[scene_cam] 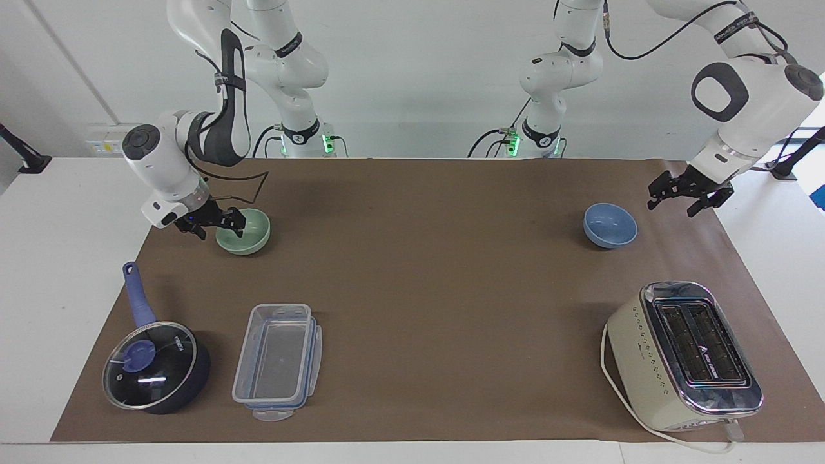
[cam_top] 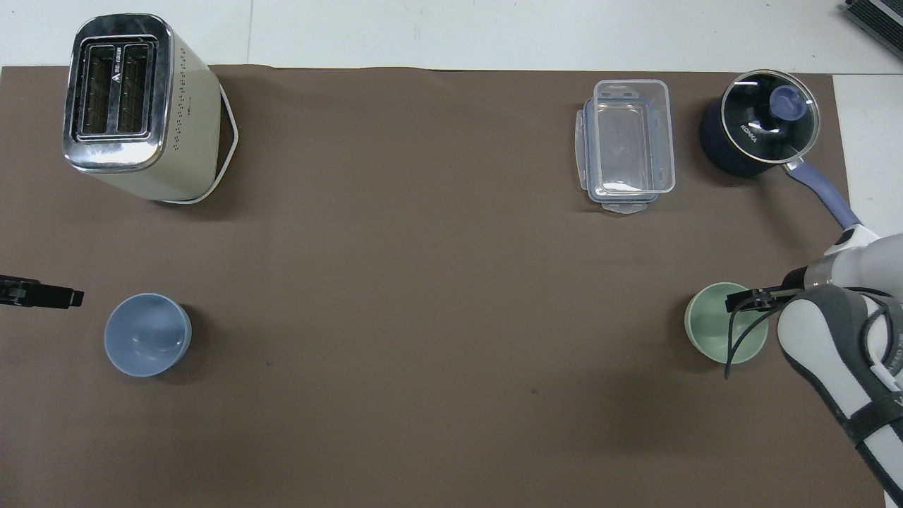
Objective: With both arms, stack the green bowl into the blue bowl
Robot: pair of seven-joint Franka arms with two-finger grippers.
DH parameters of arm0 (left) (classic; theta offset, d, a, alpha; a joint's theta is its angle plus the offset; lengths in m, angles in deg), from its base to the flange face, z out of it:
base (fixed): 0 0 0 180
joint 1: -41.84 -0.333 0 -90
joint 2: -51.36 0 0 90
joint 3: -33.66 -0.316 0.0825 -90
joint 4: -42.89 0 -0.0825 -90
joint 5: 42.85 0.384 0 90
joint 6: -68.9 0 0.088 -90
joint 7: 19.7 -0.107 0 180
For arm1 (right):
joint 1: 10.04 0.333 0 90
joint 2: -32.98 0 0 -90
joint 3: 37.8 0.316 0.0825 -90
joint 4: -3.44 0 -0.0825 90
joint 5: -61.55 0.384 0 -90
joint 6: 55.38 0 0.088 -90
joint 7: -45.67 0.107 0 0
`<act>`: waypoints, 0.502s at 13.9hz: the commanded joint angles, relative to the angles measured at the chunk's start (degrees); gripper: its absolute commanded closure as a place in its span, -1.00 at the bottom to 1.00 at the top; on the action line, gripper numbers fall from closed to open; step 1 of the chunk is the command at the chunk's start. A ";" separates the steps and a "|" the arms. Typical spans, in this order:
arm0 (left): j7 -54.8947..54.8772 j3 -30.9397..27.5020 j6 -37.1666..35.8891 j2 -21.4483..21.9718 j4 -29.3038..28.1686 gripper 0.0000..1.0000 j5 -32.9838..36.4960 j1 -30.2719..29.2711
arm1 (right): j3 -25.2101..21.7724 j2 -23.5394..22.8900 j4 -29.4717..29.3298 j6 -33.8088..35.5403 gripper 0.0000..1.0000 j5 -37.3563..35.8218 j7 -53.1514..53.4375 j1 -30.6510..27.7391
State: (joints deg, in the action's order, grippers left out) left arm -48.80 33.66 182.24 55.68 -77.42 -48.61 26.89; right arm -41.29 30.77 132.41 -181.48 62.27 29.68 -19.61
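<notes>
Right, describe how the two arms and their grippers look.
Both arms are glossy white rounded shells with grey-black joint bands and round dark end caps. Black cables loop along each. Green lights glow at the bases. The right gripper and left gripper are black, skeletal and two-fingered.

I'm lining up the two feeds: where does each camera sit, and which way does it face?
Facing view: high across the table, looking at both arms; right tool at the green bowl, left tool near the blue bowl.
Overhead view: above the robots' end, looking steeply down; only tool tips and the right forearm show.
Shared: both bowls, toaster.
</notes>
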 commanded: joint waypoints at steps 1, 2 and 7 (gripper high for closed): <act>-2.36 0.62 7.65 1.14 -7.46 -1.00 -1.36 -2.01 | 0.33 -0.34 0.05 -0.91 -1.00 -0.46 -1.32 -0.45; -3.24 0.62 11.86 0.52 -10.18 -1.00 -1.44 -2.62 | 0.33 -0.34 0.05 -0.90 -1.00 -0.46 -1.41 -0.45; -3.43 0.62 16.20 -2.64 -13.02 -0.54 -5.49 -2.45 | 0.33 -0.34 0.05 -1.25 -1.00 -0.46 -0.45 -0.19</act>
State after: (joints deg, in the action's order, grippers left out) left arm -51.16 33.73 196.30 54.02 -89.66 -52.73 24.96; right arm -41.29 30.75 132.41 -181.52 62.27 29.66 -19.60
